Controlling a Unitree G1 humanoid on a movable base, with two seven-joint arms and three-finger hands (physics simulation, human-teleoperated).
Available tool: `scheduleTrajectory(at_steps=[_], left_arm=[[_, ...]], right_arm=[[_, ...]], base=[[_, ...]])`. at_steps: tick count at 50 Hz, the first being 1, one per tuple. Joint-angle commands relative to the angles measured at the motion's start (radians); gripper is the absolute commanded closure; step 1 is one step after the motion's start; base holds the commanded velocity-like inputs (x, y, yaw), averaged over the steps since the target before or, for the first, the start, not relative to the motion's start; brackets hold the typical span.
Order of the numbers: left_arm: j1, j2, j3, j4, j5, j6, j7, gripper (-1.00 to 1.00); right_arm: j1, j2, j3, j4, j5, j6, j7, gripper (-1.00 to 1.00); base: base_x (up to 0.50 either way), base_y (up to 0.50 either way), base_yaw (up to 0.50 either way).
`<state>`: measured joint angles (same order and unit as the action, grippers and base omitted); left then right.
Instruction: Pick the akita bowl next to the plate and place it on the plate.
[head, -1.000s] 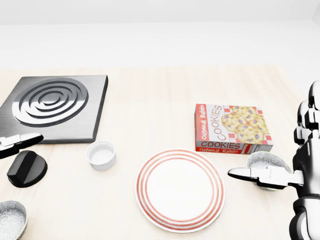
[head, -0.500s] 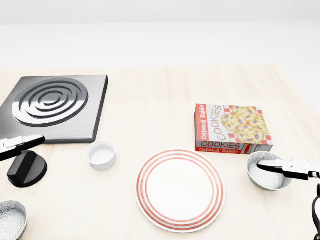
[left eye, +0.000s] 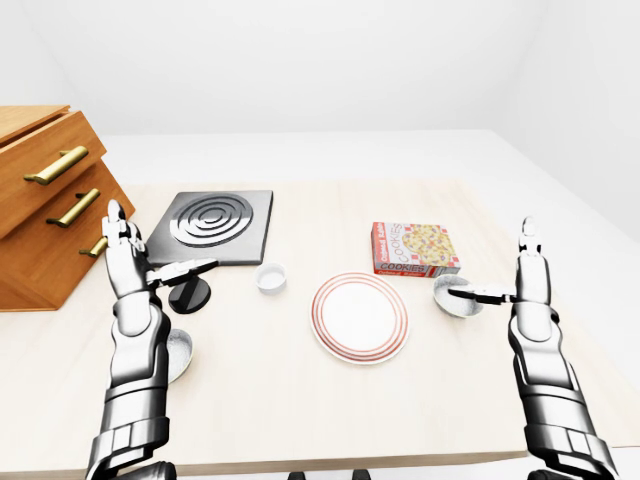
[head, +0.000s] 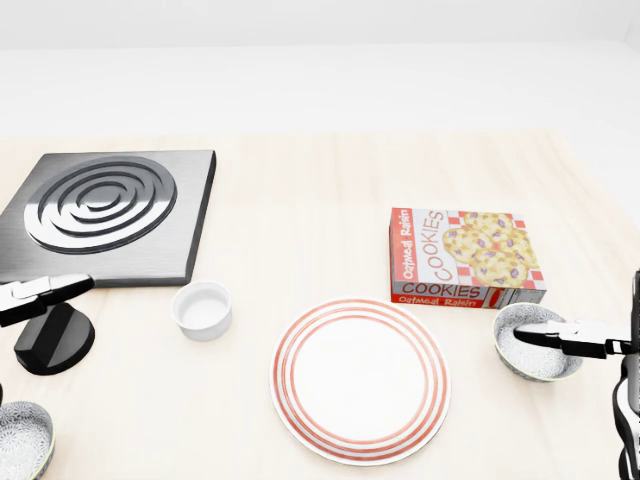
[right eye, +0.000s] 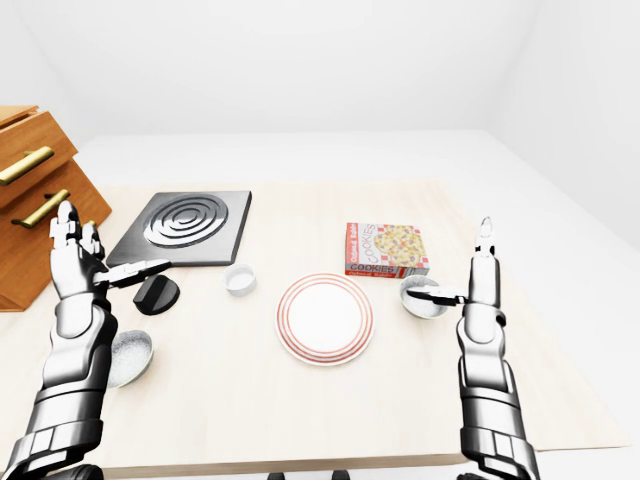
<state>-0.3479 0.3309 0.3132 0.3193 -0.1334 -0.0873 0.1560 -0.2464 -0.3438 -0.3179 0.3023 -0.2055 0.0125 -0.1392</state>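
One right hand (left eye: 505, 285) spread wide, thumb over akita bowl (head: 536, 341), wooden drawers (left eye: 50, 205) only in eye views

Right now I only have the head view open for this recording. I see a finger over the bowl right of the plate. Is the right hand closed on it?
Observer: No. In the right-eye view the right hand stands upright and open; only one finger reaches over the akita bowl.
Operator: What stands left of the burner plate?
Observer: A wooden drawer unit with brass handles, outside your view.
Operator: And the left hand?
Observer: The left hand is raised and open above the black knob, holding nothing.
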Motion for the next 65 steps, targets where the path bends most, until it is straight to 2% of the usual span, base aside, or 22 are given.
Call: scheduleTrajectory(at_steps=[1, 12, 16, 24, 39, 47, 65], left_arm=[[-0.004, 0.001, -0.002, 0.011, 0.002, 0.000, 0.001, -1.00], [-0.002, 0.001, -0.002, 0.009, 0.004, 0.000, 0.002, -1.00], [-0.005, 0.000, -0.005, 0.026, 0.007, 0.000, 0.003, -1.00], [-0.004, -0.001, -0.007, 0.031, 0.009, 0.000, 0.002, -1.00], [-0.018, 0.001, -0.010, 0.095, 0.016, 0.000, 0.000, -1.00], [-0.018, 0.004, -0.015, 0.103, 0.015, 0.000, 0.003, -1.00], [-0.020, 0.003, -0.019, 0.116, 0.018, 0.000, 0.006, -1.00]], right_arm=[[-0.033, -0.027, 0.043, 0.132, -0.089, -0.100, -0.045, -1.00], [-0.029, -0.049, 0.035, 0.112, -0.175, -0.100, -0.045, -1.00], [-0.050, -0.087, 0.027, 0.145, -0.218, -0.100, -0.057, -1.00], [-0.057, -0.105, 0.021, 0.150, -0.252, -0.100, -0.061, -1.00], [0.010, -0.089, -0.022, -0.071, -0.274, -0.100, 0.056, -1.00], [0.107, -0.033, -0.059, -0.276, -0.292, -0.100, 0.166, -1.00], [0.148, -0.029, -0.127, -0.400, -0.326, -0.100, 0.272, -1.00]], base=[[0.00, 0.00, 0.00], [0.00, 0.00, 0.00], [0.00, 0.00, 0.00], [0.00, 0.00, 0.00], [0.00, 0.00, 0.00], [0.00, 0.00, 0.00], [0.00, 0.00, 0.00]])
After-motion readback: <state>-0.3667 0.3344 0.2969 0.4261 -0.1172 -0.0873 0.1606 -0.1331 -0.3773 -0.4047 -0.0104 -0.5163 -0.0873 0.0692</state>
